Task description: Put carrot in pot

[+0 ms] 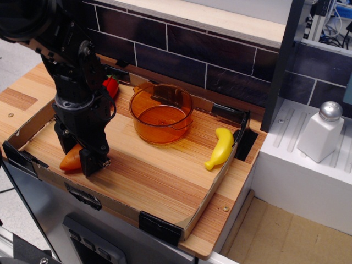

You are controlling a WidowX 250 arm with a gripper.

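Observation:
The orange carrot [69,161] lies on the wooden board at the front left, mostly hidden by my gripper. My gripper [78,154] is low over it, with one finger [92,159] on its right side and the other on its left. The jaws have drawn in against the carrot, which still rests on the board. The amber pot [161,113] stands upright and empty to the back right of the gripper, about a hand-width away.
A red pepper [111,85] lies behind the arm by the tiled wall. A yellow banana [220,147] lies at the right. A low cardboard rim [209,192] rings the board. A white shaker [322,132] stands on the right counter.

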